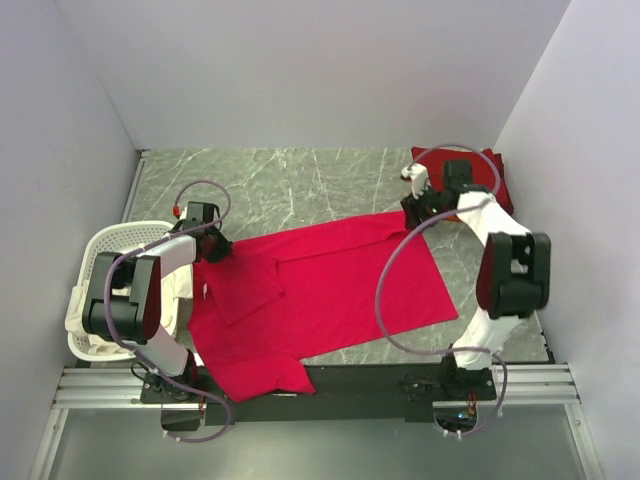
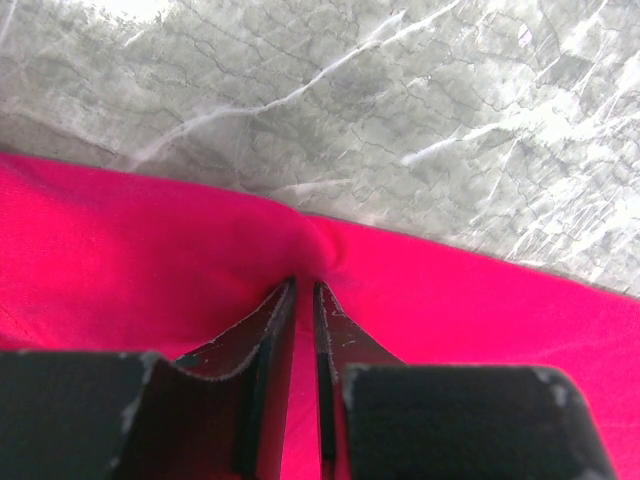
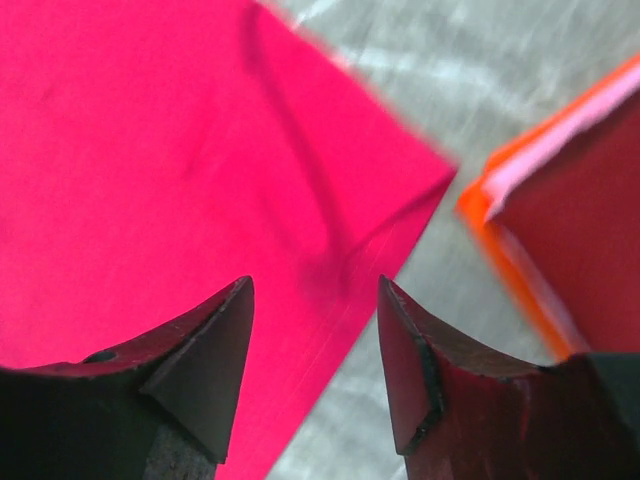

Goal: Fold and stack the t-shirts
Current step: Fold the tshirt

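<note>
- The crimson t-shirt (image 1: 330,295) lies spread out on the marble counter (image 1: 300,185), with one sleeve folded in over its left part.
- The left gripper (image 2: 303,292) is clenched on the shirt's far-left edge, and the cloth puckers at its fingertips.
- The right gripper (image 3: 315,300) is released, its jaws apart over the shirt's far-right corner.
- Near that corner, a folded maroon t-shirt (image 3: 580,230) sits on an orange t-shirt (image 3: 495,225).
- A white laundry basket (image 1: 95,265) stands at the counter's left side.
</note>
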Controlling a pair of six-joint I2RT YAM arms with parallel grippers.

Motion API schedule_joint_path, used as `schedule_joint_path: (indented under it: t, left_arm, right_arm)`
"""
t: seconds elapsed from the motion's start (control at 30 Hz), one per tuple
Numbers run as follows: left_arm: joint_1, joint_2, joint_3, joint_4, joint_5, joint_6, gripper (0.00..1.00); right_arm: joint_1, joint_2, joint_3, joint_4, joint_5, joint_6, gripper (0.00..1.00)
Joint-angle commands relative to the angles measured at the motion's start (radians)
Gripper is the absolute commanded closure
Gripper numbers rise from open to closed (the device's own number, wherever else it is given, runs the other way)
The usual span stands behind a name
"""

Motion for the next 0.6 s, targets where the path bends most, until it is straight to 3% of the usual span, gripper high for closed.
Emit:
schedule_joint_path:
  t: [0.0,0.33,0.57]
  left_arm:
    - [0.006,0.01,-0.002,-0.059,-0.019,0.027,0.8]
    - [0.006,-0.012,0.004,-0.055,-0.009,0.033,0.81]
    - [0.006,-0.013,0.0,-0.049,-0.001,0.038,0.8]
  right_arm:
    - [0.022,0.078,0.149,-0.036,0.101,0.053,0.39]
    - [0.077,0.239,0.305,-0.045,0.233,0.2,0.43]
    - [0.092,0.266,0.292,-0.039,0.248,0.202,0.63]
